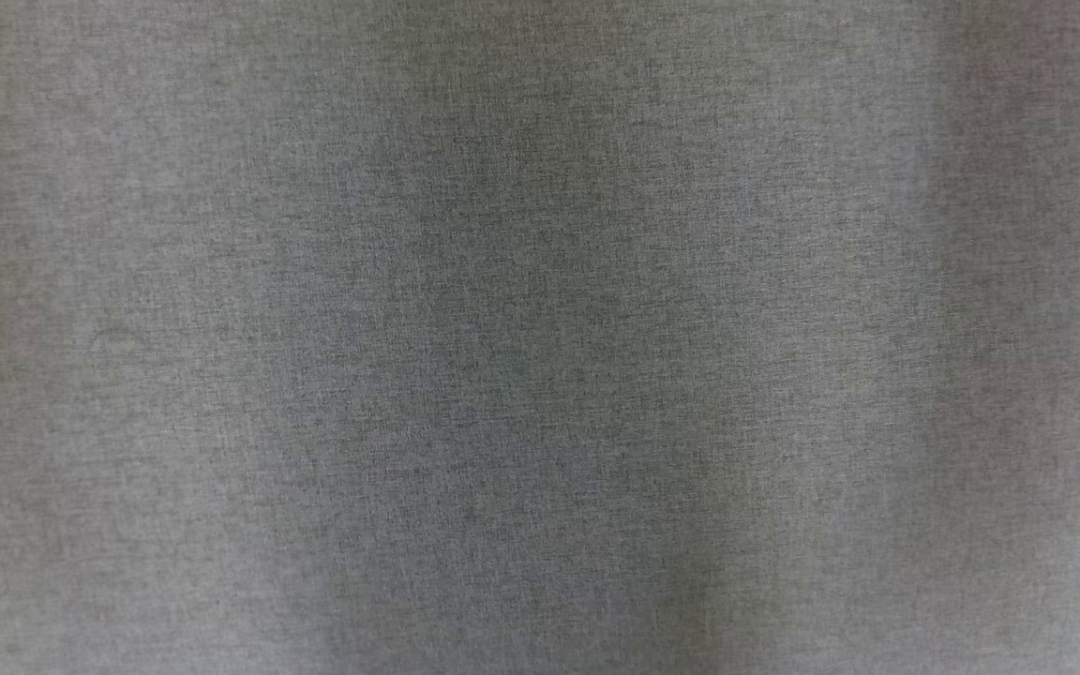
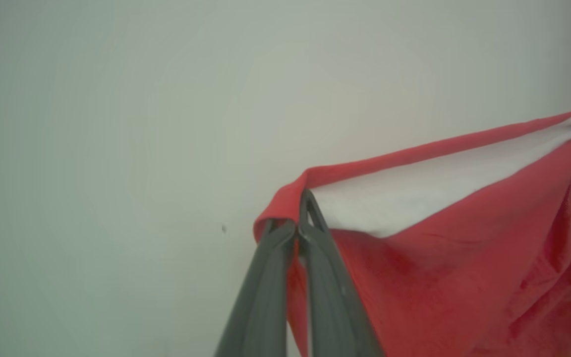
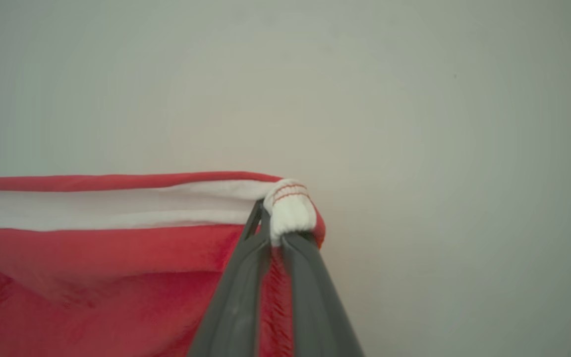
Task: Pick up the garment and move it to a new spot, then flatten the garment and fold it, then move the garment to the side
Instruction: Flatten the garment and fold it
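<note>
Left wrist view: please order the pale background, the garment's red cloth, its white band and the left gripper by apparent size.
1. pale background
2. red cloth
3. white band and left gripper look alike; the gripper is close to the camera, so unranked.

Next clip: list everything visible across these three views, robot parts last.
garment: one, red with a white inner band, upper edge stretched between both grippers
woven fabric: one, grey, close up and blurred in the head view
backdrop: one, pale and plain, behind the garment in the wrist views
left gripper: one, dark, shut on a red corner of the garment
right gripper: one, dark, shut on a white-hemmed corner
</note>
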Robot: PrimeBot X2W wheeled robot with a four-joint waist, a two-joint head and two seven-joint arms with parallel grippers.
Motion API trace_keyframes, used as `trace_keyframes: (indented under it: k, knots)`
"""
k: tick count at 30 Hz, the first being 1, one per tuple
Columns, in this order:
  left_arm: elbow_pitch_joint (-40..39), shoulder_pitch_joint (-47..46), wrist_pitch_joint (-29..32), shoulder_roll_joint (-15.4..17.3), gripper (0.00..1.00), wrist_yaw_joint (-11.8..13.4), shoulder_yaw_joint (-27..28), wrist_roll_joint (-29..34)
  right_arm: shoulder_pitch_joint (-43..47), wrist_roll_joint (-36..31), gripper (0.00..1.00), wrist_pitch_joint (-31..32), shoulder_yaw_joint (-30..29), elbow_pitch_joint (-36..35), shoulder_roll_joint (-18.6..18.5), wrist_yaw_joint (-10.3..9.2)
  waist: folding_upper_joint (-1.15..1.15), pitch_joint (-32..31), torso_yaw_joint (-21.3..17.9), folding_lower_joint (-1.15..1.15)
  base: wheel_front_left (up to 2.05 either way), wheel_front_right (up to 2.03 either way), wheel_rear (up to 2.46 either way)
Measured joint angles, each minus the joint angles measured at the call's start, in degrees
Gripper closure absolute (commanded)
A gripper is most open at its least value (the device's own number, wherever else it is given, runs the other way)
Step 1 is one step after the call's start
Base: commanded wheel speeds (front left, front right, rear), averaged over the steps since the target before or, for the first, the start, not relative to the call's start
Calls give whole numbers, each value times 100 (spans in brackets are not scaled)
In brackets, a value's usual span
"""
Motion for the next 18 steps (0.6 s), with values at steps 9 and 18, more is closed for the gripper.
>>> trace_keyframes:
  k: [9,18]
  knots:
    - [267,-157,-207,90,100,-1,-474,-427,-77,314,100,-165,445,180,-24,0,-1,-42,-28,0,0,0,0]
    - [44,472,-508,270,100,-1,-743,-910,586,837,100,-482,898,9,-63,0,-1,-327,-50,-1,0,0,0]
